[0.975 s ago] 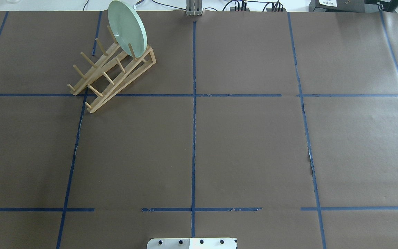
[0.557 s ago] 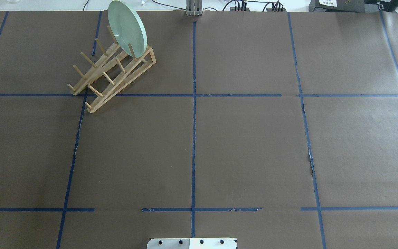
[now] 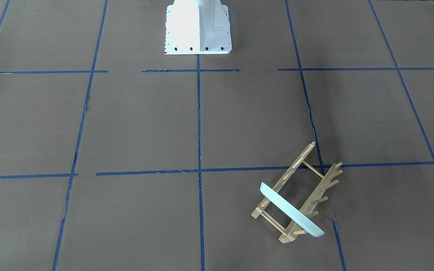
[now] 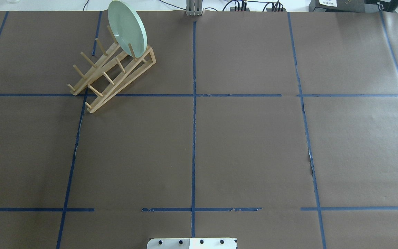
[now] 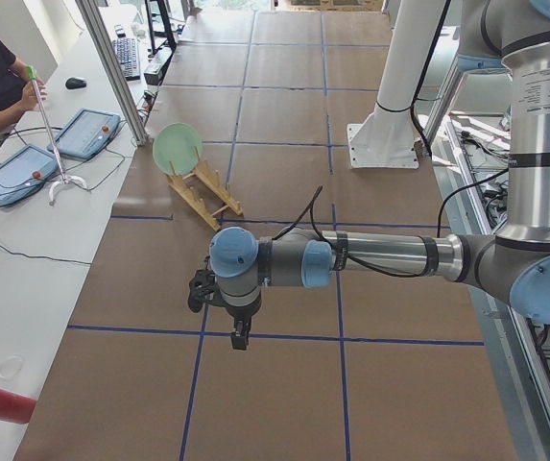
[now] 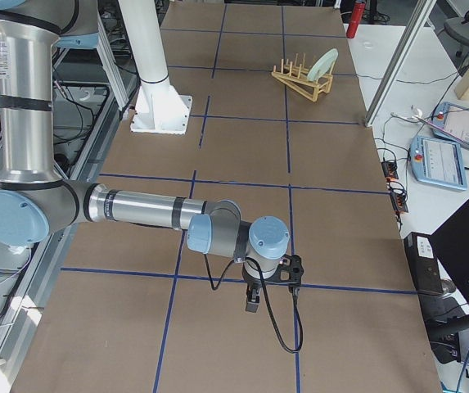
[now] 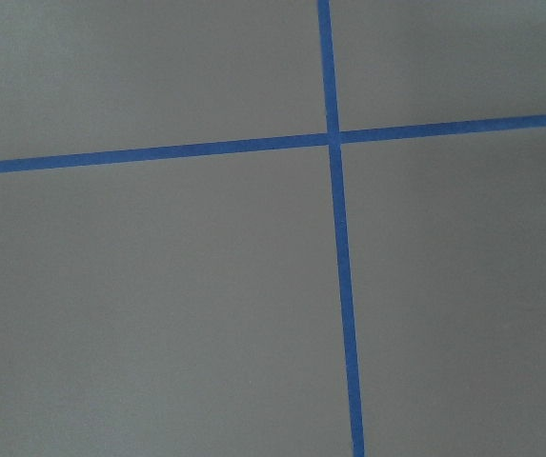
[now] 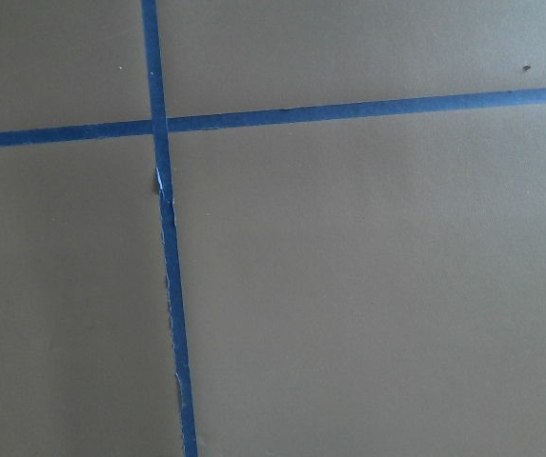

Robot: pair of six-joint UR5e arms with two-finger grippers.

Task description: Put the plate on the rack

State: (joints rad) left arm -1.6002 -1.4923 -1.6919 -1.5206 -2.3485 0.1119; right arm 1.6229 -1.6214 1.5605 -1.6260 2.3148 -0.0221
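The pale mint-green plate (image 4: pixel 127 27) stands on edge, leaning, between the pegs at the far end of the light wooden rack (image 4: pixel 116 89), at the table's far left. The front view shows the plate (image 3: pixel 290 210) across both rails of the rack (image 3: pixel 291 174). No gripper touches either. My left gripper (image 5: pixel 241 336) shows only in the exterior left view, high over bare paper, far from the rack (image 5: pixel 207 197). My right gripper (image 6: pixel 252 303) shows only in the exterior right view, also far from the plate (image 6: pixel 324 62). I cannot tell whether either is open or shut.
Brown paper with blue tape lines (image 4: pixel 193 138) covers the table. The white robot base (image 3: pixel 198 26) stands at the near middle edge. Both wrist views show only paper and a tape cross (image 7: pixel 333 138). Operator benches with tablets (image 5: pixel 87 130) lie beyond the far edge.
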